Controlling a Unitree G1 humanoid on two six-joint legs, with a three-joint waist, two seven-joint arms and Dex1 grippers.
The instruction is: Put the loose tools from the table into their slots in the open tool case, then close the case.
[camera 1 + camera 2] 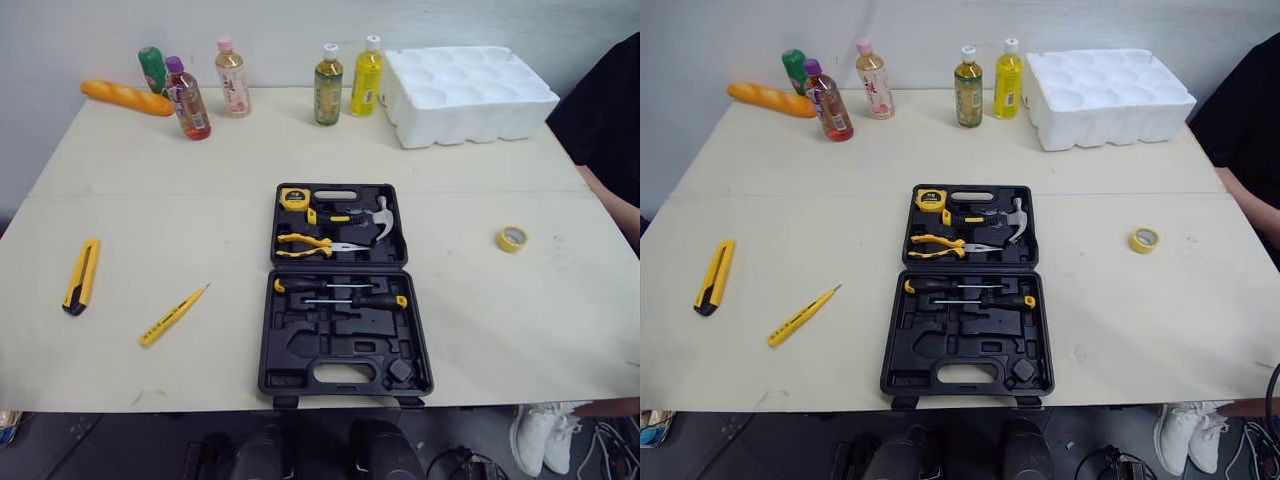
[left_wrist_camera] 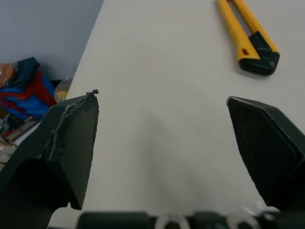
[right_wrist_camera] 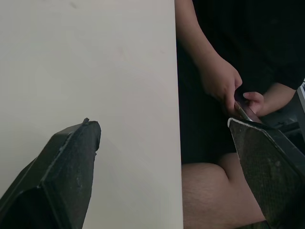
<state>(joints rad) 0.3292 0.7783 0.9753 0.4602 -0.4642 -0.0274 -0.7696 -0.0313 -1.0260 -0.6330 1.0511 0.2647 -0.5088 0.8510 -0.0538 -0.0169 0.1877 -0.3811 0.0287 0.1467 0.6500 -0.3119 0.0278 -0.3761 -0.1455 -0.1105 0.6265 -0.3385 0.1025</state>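
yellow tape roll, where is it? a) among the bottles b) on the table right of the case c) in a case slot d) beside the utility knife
b: the yellow tape roll lies on the table, right of the open tool case and apart from it.

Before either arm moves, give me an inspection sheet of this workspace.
Surface: cream table, one seam across.
Job's things: black plastic tool case open near the front edge, several slots empty; yellow utility knife and yellow pen-shaped tester loose to its left; yellow tape roll to its right.
Clutter: five drink bottles, orange bread-like loaf, white foam tray along the far edge.
Grippers: left gripper open above the table near the knife; right gripper open over the table's right edge.
Cables: loose cables on the floor, front right.
Surroundings: person in black seated at the right; coloured bags on the floor, left.
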